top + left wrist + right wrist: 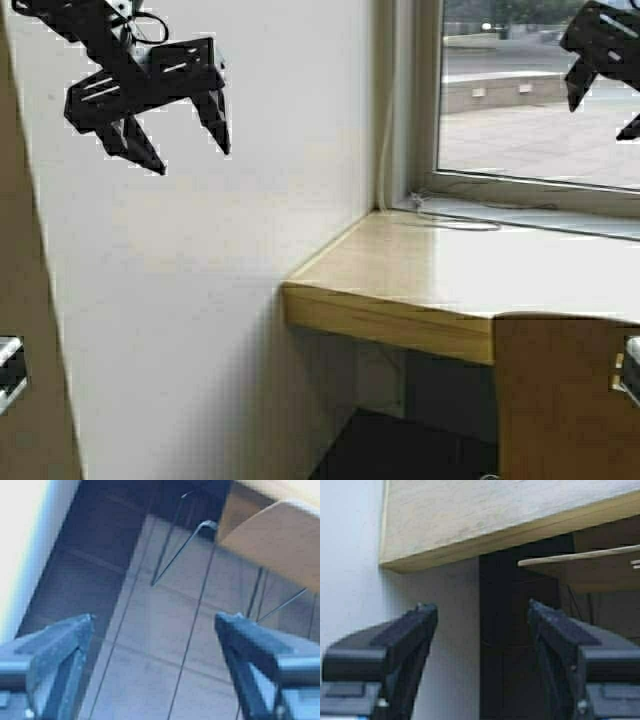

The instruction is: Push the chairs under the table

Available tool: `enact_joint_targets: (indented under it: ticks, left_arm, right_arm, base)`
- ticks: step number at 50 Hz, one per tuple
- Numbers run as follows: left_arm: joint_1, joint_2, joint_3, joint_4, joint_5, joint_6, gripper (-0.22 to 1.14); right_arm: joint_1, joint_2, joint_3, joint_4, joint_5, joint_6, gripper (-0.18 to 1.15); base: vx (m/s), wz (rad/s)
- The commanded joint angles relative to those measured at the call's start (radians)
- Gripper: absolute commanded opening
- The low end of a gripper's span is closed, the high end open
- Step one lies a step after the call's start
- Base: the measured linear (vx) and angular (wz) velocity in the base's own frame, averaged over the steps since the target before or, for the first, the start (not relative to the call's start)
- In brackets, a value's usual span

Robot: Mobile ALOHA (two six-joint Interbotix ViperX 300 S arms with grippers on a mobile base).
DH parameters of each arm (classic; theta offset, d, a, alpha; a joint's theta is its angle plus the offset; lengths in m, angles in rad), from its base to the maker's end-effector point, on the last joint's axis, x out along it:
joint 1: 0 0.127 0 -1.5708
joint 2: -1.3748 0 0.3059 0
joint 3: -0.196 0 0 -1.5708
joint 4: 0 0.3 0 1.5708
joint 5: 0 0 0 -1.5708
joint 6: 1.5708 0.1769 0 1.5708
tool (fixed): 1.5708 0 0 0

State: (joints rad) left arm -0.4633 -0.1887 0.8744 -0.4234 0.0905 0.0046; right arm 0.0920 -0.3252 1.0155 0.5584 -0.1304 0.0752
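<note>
Tan plywood chair [560, 395], seemingly against glossy pale-wood table [420, 265].

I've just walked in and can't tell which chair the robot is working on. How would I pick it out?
Find the window and the long pale-wood table that runs beneath it into the white wall's corner. The chair stands against that table's thick yellowish front edge. It alone is tan wood with thin metal legs, its seat already partly under the top.

You've got two matte black angular left gripper [188, 140] and right gripper [608, 112] units with slotted plates, a thin black cable looped by the left one. Up close your dark tapered fingers [405, 645] show small silver screws near their bases.
</note>
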Motion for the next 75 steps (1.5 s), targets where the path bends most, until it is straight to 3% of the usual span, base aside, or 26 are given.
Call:
enact_joint_targets:
  ticks: [1, 20, 36, 75]
  left_arm:
    - [-0.015, -0.023, -0.055, 0.006, 0.031, 0.015, 1.02]
    - [-0.017, -0.043, -0.069, 0.008, 0.074, 0.058, 1.02]
    - [0.041, -0.017, -0.107, 0.014, 0.066, 0.086, 1.02]
    - [0.044, 0.020, -0.137, 0.014, 0.052, 0.084, 1.02]
  right_arm:
    - [-0.012, -0.014, -0.034, -0.008, 0.015, -0.003, 0.91]
    - [-0.029, 0.006, -0.043, -0.031, 0.060, -0.003, 0.91]
    - [-0.035, 0.044, -0.089, -0.066, 0.064, 0.000, 0.91]
    - [-0.083, 0.040, -0.130, -0.063, 0.091, 0.008, 0.91]
  base:
    - [-0.21, 0.51]
    - [-0.26, 0.32]
    - [-0.34, 0.01]
    - [-0.38, 0.00]
